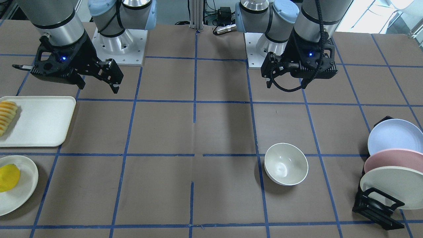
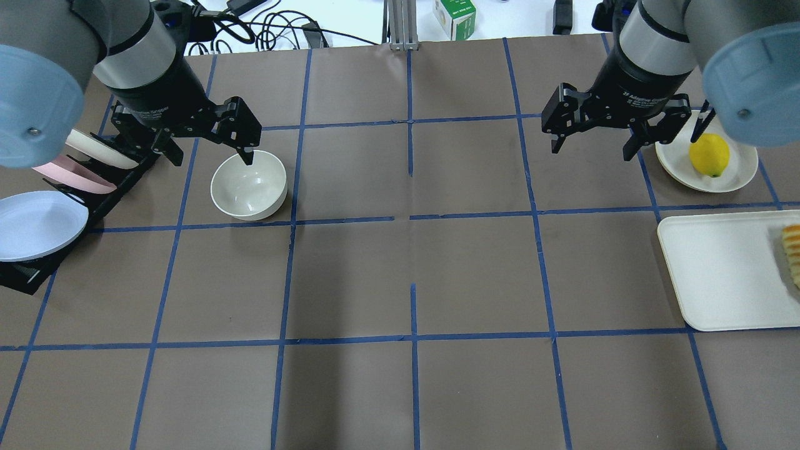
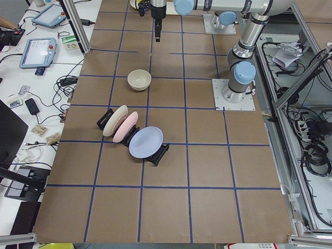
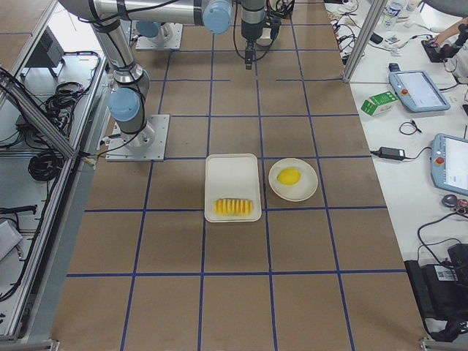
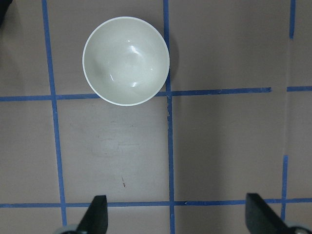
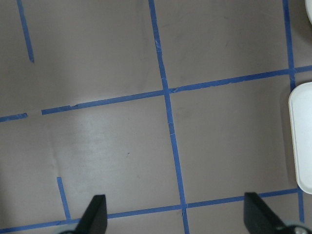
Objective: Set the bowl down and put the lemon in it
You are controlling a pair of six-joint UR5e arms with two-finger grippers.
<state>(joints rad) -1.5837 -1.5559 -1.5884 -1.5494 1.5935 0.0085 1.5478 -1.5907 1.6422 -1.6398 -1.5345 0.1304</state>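
The cream-white bowl [image 1: 286, 163] [image 2: 249, 186] [image 3: 139, 79] stands upright and empty on the table. It also shows at the top of the left wrist view [image 5: 126, 61]. My left gripper [image 2: 209, 150] [image 1: 299, 77] [image 5: 178, 217] is open and empty, raised well above the table by the bowl. The yellow lemon [image 2: 709, 155] [image 1: 8, 177] [image 4: 289, 176] lies on a flat cream plate [image 2: 737, 175]. My right gripper [image 2: 590, 147] [image 1: 97, 84] [image 6: 175, 214] is open and empty, raised, to the left of the lemon's plate in the overhead view.
A cream rectangular tray [image 2: 719, 275] [image 6: 302, 141] with a ridged yellow-tan pastry lies next to the lemon's plate. A black rack [image 1: 376, 208] holds blue, pink and cream plates [image 2: 37, 219] beside the bowl. Blue tape lines grid the brown table.
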